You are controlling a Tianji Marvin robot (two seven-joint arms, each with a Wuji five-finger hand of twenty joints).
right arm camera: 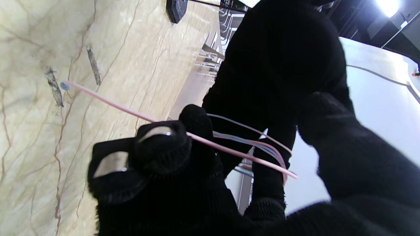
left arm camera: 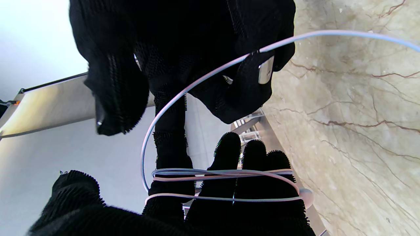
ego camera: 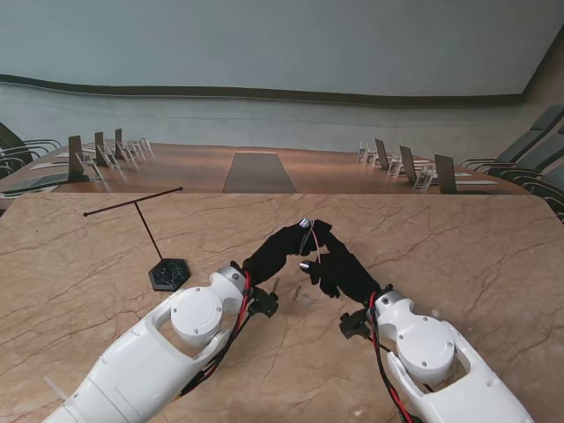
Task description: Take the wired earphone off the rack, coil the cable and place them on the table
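- Over the middle of the table (ego camera: 458, 238), I am holding both hands together, well clear of the marble.
- My left hand (ego camera: 280, 249) is serving as the spool: its fingers (left arm camera: 249, 177) are extended side by side, with several turns of the earphone cable (left arm camera: 223, 175) lying around them.
- My right hand (ego camera: 339, 269) is pinching the free run of cable between its fingertips and guiding it toward the wraps.
- One loose tail is trailing out over the marble, its end not yet wound.
- Off to my left, the rack (ego camera: 145, 225) is standing bare; removal judged done.
- Coiling judged well along; finishing the wrap and setting the bundle down are outstanding.
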